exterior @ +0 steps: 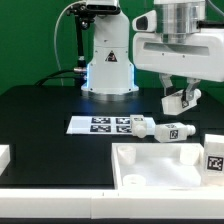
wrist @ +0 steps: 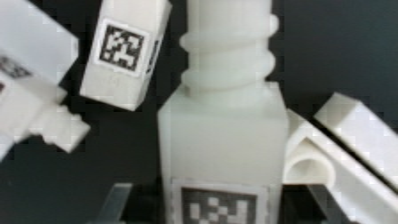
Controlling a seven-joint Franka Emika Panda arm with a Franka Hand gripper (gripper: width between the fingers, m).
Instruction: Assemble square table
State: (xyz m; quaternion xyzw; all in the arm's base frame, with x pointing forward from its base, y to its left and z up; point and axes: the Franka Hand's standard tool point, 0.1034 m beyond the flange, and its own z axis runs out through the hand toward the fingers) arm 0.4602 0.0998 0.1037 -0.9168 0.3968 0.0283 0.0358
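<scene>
My gripper (exterior: 180,104) hangs above the table at the exterior view's right, shut on a chunky white table leg (exterior: 177,99) held off the surface. In the wrist view that leg (wrist: 222,110) fills the middle between my gripper's (wrist: 217,208) dark fingers (wrist: 125,200), its tag near the jaws. Two more tagged legs (exterior: 145,125) (exterior: 172,130) lie on the black table below; both show in the wrist view (wrist: 132,50). Another leg (exterior: 214,153) stands at the right edge. The white square tabletop (exterior: 160,172) lies at the front, rim up.
The marker board (exterior: 100,124) lies flat left of the loose legs. The white robot base (exterior: 108,60) stands at the back. A white part (exterior: 3,156) shows at the left edge. Another white part (wrist: 347,140) lies beside the held leg in the wrist view.
</scene>
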